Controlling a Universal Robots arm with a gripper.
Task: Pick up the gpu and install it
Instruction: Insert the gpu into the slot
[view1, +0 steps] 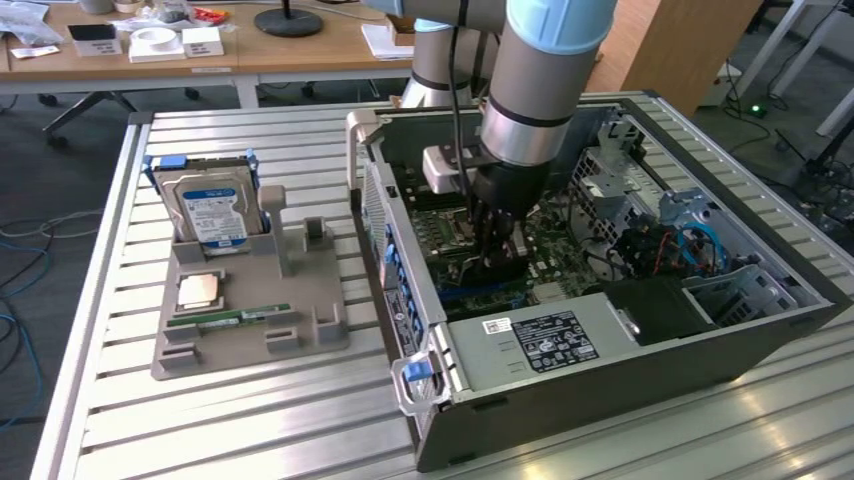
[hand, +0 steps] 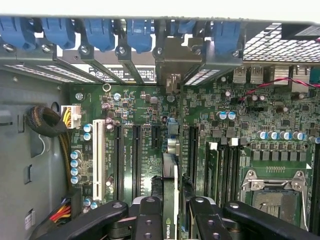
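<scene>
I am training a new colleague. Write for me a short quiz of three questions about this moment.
1. True or false: the pincer is inside the computer case.
2. Which part does the pincer hold?
3. Fill in: the hard drive stands upright in the grey ___ beside the case.

Key: 1 true; 2 the gpu, seen edge-on over the motherboard; 3 holder.

Hard drive upright beside computer case
</scene>
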